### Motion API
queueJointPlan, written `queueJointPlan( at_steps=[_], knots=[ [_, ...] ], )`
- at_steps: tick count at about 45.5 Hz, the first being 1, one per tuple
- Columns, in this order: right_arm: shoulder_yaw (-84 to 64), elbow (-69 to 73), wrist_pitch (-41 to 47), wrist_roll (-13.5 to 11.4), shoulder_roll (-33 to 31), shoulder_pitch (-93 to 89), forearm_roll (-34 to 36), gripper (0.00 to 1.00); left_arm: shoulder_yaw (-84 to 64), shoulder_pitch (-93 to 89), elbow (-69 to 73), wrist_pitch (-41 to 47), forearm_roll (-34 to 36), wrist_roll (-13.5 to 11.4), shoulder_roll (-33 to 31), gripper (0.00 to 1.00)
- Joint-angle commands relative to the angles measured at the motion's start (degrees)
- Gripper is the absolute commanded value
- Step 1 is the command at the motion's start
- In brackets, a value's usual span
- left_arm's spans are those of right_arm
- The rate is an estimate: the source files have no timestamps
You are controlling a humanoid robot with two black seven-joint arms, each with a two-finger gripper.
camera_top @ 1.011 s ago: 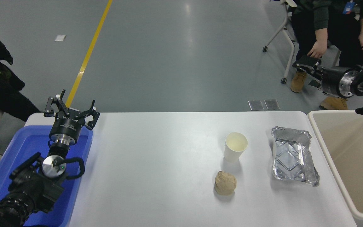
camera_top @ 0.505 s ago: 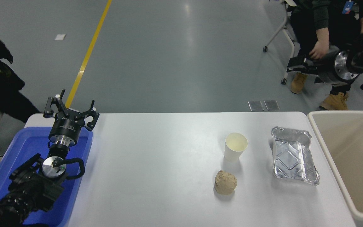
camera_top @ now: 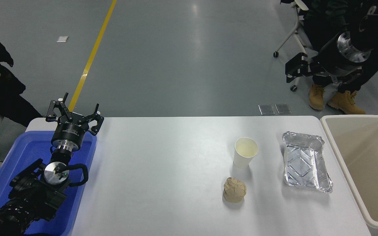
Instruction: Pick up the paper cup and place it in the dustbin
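The white paper cup (camera_top: 245, 152) stands upright on the white table (camera_top: 162, 170), right of centre. The beige dustbin (camera_top: 369, 164) stands at the table's right end, open and deep. My right gripper (camera_top: 289, 68) hangs high in the air at the upper right, well beyond the table's far edge, up and to the right of the cup; it looks open and holds nothing. My left gripper (camera_top: 74, 113) is parked open over the blue tray at the lower left.
A crumpled brown paper ball (camera_top: 234, 189) lies just in front of the cup. A shiny foil tray (camera_top: 305, 162) lies between the cup and the dustbin. A blue plastic tray (camera_top: 28, 157) sits at the left. A person (camera_top: 336, 95) sits beyond the far right corner.
My right arm has risen and swung left and away, from just above the dustbin's far edge to high over the floor. The cup and the left arm have not moved.
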Motion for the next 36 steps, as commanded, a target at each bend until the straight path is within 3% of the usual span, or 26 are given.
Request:
queueJointPlan(
  at_steps=[1,36],
  knots=[
    [0.41,3.54,1.22,-0.10,1.73,1.77,-0.31,1.00,0.00,0.00,0.00,0.09,0.02,0.00,0.02,0.99],
    [4.63,-2.25,-7.65,-0.10,11.39,-14.74,0.22,1.00,0.00,0.00,0.00,0.00,-0.07,0.00,-0.07,0.99]
  ],
)
